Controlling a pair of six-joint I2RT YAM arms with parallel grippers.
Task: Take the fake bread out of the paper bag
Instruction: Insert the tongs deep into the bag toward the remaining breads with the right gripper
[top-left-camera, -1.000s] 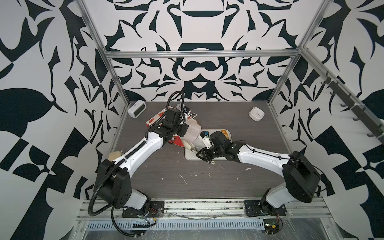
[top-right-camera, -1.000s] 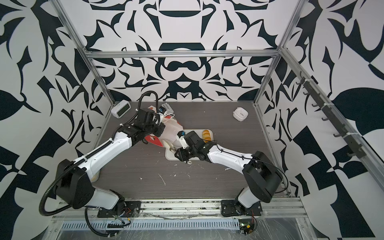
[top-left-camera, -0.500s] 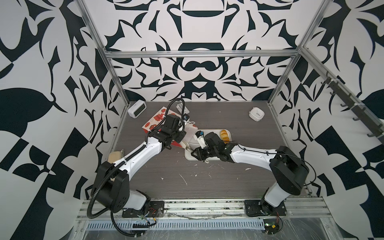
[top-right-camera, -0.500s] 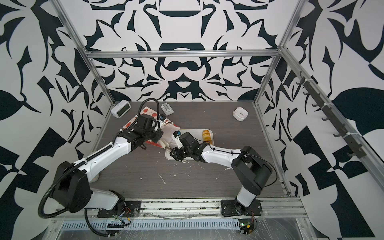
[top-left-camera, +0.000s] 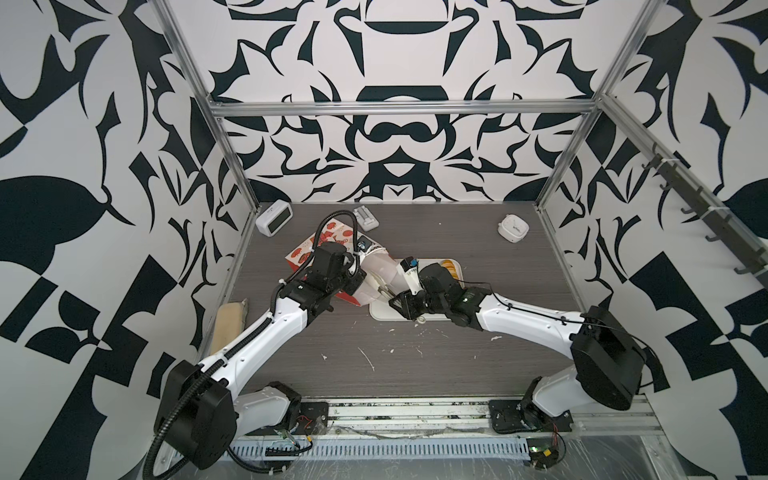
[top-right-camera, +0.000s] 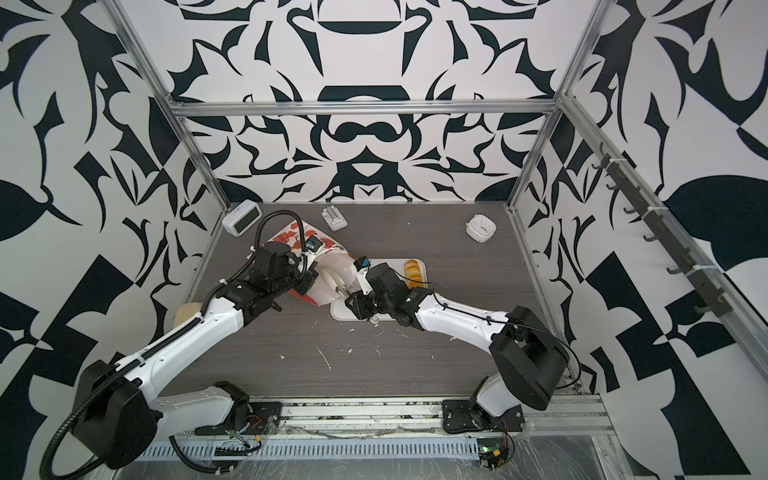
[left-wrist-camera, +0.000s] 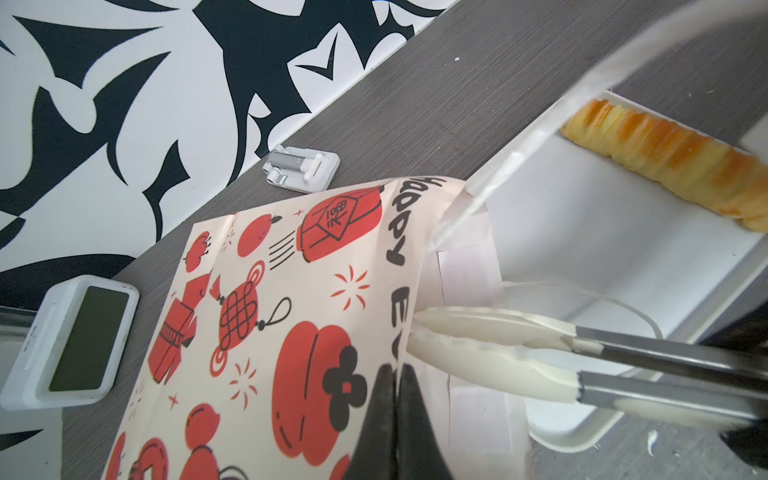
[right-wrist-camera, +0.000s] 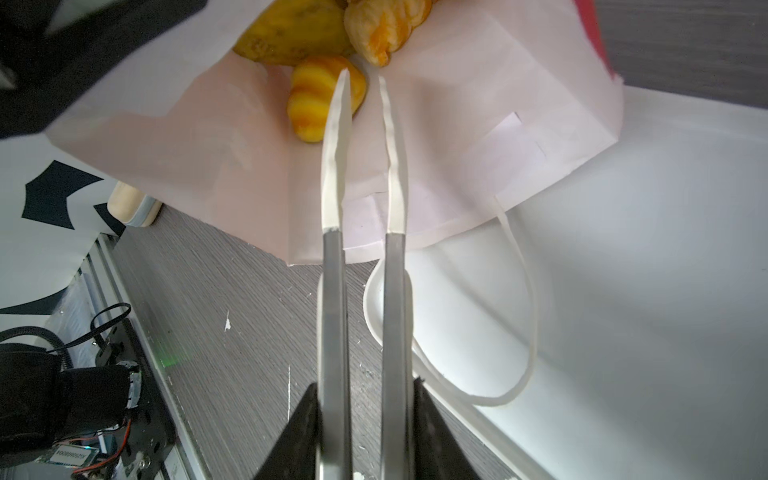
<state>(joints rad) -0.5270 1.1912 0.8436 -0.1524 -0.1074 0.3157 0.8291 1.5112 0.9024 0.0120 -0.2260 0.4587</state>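
A: Right gripper (right-wrist-camera: 365, 440)?
B: Clamped on the tongs (right-wrist-camera: 332, 299). Their 2 white tips stand slightly apart inside the mouth of the paper bag (right-wrist-camera: 478, 108), just beside a ridged yellow piece; contact unclear.
A: Left gripper (left-wrist-camera: 397, 419)?
B: Pinched tight on the bag's upper wall at the mouth.
A: Fake bread (right-wrist-camera: 311, 104)?
B: 3 pieces show deep in the bag. 1 long twisted stick (left-wrist-camera: 665, 166) lies on the white tray (left-wrist-camera: 582, 257). The bag lies on its side, its cord handle (right-wrist-camera: 528, 316) on the tray.
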